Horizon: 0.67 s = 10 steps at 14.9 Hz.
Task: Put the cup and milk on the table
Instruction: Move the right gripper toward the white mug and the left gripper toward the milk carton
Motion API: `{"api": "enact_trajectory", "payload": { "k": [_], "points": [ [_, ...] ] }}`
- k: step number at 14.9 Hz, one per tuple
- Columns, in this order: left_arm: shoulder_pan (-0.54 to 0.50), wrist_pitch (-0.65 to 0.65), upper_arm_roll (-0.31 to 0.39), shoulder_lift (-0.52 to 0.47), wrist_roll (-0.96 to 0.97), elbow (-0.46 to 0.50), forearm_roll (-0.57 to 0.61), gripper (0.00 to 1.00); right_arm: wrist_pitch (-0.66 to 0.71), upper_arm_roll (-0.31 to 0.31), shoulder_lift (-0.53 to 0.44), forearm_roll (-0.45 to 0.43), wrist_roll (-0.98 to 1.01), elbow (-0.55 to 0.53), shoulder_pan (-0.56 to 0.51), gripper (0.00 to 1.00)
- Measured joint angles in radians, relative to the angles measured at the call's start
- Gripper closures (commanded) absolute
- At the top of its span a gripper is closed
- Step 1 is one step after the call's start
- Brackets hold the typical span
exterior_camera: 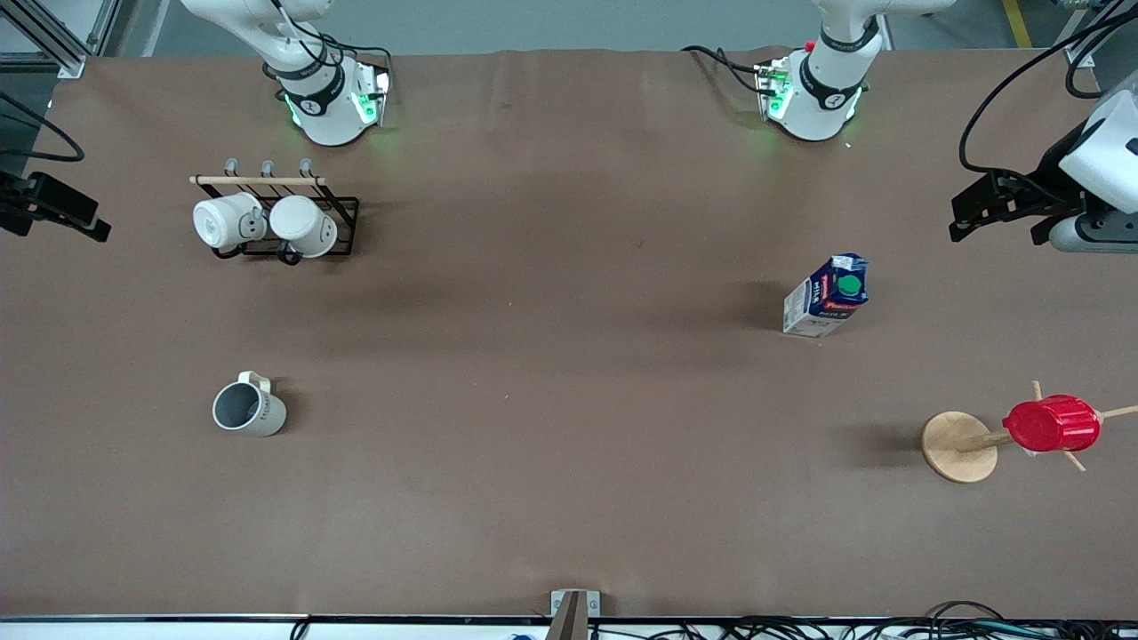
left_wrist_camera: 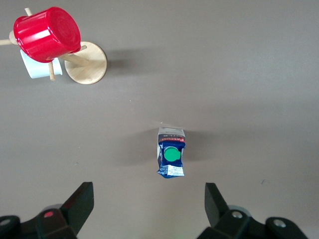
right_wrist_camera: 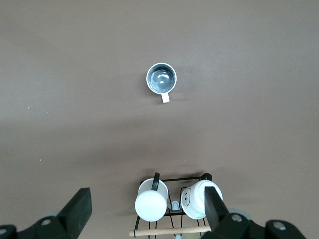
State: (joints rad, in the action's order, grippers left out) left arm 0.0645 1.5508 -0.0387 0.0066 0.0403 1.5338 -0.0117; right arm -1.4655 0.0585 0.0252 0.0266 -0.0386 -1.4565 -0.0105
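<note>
The cup (exterior_camera: 249, 411) stands upright on the brown table (exterior_camera: 551, 400) toward the right arm's end; the right wrist view shows its grey inside from above (right_wrist_camera: 161, 78). The milk (exterior_camera: 827, 296) stands upright on the table toward the left arm's end, green cap showing, and also appears in the left wrist view (left_wrist_camera: 171, 152). My left gripper (exterior_camera: 996, 213) is open and empty, high in the air at the left arm's end of the table (left_wrist_camera: 149, 206). My right gripper (exterior_camera: 53, 213) is open and empty, high over the right arm's end (right_wrist_camera: 147, 201).
A black wire rack (exterior_camera: 342, 227) with two white mugs (exterior_camera: 227, 220) stands farther from the front camera than the cup. A red ribbed cup (exterior_camera: 1052, 423) hangs on a wooden peg stand (exterior_camera: 956, 446), nearer to the front camera than the milk.
</note>
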Motion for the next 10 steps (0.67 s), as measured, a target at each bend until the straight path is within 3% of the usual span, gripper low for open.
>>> {"api": "enact_trajectory", "payload": {
  "k": [10],
  "points": [
    [0.006, 0.000, -0.007, 0.002, 0.000, 0.003, 0.001, 0.00, 0.006, 0.000, 0.000, 0.000, 0.000, 0.000, 0.000, 0.00]
  ]
}}
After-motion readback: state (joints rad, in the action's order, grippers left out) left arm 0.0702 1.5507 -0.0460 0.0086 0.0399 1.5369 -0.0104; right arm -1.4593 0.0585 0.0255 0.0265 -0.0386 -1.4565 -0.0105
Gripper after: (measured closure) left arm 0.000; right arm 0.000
